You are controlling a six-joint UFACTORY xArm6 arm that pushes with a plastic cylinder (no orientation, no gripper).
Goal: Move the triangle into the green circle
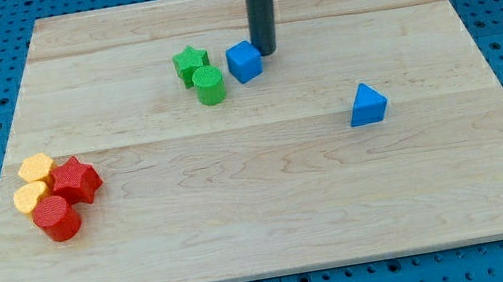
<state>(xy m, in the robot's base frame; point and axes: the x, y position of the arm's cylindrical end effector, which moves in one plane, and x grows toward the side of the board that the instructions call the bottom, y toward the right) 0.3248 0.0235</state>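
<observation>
The blue triangle (367, 105) lies on the wooden board at the view's right of centre. The green circle (209, 84) stands at the upper middle, touching a green star (190, 64) on its upper left. A blue cube (244, 61) sits just right of the green circle. My tip (265, 52) rests on the board right next to the blue cube's upper right side, well to the upper left of the blue triangle.
At the view's left a cluster holds a yellow hexagon (35, 169), a yellow heart (32, 197), a red star (75, 179) and a red cylinder (58, 218). The board's edges (272, 269) border a blue pegboard.
</observation>
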